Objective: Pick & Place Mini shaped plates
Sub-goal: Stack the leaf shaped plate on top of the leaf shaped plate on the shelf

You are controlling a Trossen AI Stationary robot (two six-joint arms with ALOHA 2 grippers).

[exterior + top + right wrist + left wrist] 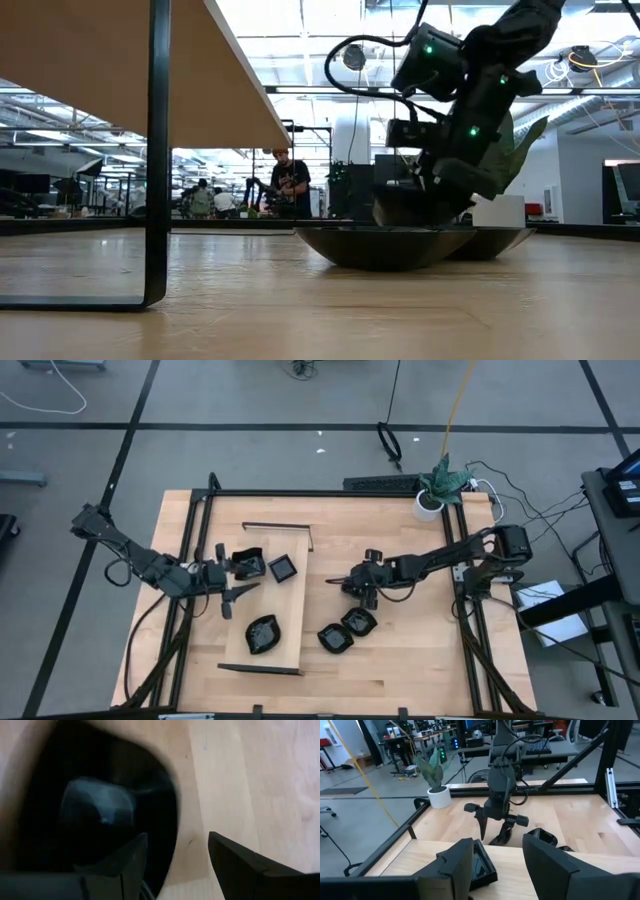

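Landmark: the long pale wooden board [262,650] raised on black metal legs above the table's left half.

Left gripper [235,572] is hovering over the board's far end, fingers spread part-way; in the left wrist view a square black plate [481,865] is sitting between them on the board, but whether they are gripping it or standing clear of it I cannot tell. Just beside it on the board is lying a second square plate [284,568], and a rounder lobed plate [263,634] is resting toward the board's near end — the board is apparently serving as the drop-off spot.

Right gripper [358,586] is working off the board's right edge, on bare tabletop, angling down at a black dish [100,815]. In the right wrist view its jaws are standing open astride that dish's rim, one finger inside and one outside, nothing lifted — a rim pinch looks like the intent, since these shallow dishes offer little else to grab.

Two more plates [347,630] are sitting touching each other, right of the board's near corner, close beneath the right arm and likely to be nudged.

A potted plant [437,485] is standing at the table's far right corner, well clear.
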